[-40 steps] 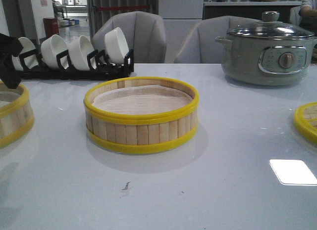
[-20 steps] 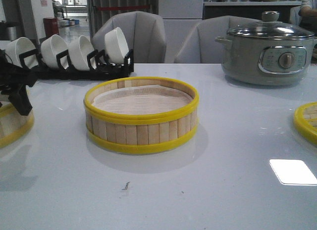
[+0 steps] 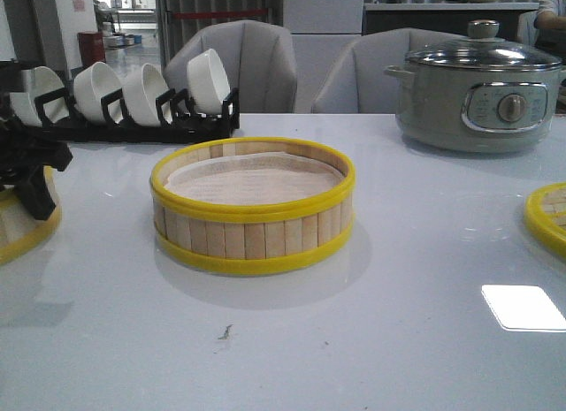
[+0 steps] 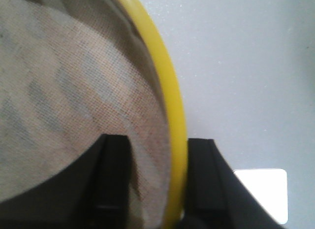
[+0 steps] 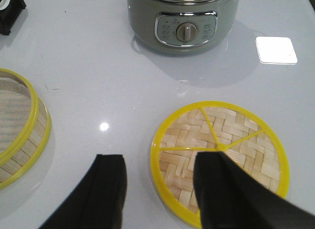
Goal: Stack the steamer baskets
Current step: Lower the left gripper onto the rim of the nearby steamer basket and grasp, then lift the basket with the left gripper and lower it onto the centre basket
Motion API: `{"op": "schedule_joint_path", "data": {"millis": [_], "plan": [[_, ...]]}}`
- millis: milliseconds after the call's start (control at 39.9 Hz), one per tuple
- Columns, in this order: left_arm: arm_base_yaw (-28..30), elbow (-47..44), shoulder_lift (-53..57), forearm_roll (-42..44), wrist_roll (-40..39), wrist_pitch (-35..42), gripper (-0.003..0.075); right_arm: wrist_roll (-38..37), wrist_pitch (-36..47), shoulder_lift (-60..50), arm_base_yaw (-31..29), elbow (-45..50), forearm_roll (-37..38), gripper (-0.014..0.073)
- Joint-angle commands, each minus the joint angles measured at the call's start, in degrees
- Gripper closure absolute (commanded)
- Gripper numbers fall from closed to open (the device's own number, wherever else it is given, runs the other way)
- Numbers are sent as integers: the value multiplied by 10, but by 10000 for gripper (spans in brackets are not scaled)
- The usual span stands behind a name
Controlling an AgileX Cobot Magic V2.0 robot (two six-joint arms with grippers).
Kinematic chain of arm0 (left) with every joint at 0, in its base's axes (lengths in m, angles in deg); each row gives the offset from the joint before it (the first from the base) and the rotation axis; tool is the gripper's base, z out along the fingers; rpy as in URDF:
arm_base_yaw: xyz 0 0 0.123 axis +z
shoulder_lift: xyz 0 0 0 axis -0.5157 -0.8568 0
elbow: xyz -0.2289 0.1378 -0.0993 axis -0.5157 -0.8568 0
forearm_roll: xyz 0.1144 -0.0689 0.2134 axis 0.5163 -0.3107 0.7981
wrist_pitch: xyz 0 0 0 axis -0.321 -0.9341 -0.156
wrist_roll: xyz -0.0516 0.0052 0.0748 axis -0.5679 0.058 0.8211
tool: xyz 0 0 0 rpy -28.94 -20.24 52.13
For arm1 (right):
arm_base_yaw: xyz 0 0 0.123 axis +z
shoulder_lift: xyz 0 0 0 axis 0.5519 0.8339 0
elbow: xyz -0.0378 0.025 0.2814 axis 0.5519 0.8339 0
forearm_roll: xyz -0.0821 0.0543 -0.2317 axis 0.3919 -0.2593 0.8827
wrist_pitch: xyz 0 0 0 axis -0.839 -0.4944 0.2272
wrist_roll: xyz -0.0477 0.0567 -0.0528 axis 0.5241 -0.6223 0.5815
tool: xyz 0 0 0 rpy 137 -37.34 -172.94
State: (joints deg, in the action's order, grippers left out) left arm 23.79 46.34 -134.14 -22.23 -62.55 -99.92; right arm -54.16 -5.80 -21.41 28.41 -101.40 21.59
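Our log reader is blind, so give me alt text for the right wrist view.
The open right gripper hovers over a white table beside a woven, yellow-rimmed steamer lid. A grey electric pot stands beyond; a steamer basket shows at the edge.

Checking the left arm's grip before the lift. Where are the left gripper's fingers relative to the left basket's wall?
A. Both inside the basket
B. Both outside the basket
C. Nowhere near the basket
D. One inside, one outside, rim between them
D. In the left wrist view, the left gripper has one finger over the white liner and the other outside, with the basket's yellow rim running between them.
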Motion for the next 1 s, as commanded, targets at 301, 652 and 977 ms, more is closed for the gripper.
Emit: {"op": "schedule_joint_path", "data": {"millis": [301,652,977], "plan": [[-12,88,22,-7,0,-36,636,4,42,-3,-1,-22,5,169],[-119,241,22,-7,0,-109,635,4,42,-3,-1,-22,5,169],[-275,305,9,13,0,-78,635,4,45,-3,-1,-22,5,169]]}}
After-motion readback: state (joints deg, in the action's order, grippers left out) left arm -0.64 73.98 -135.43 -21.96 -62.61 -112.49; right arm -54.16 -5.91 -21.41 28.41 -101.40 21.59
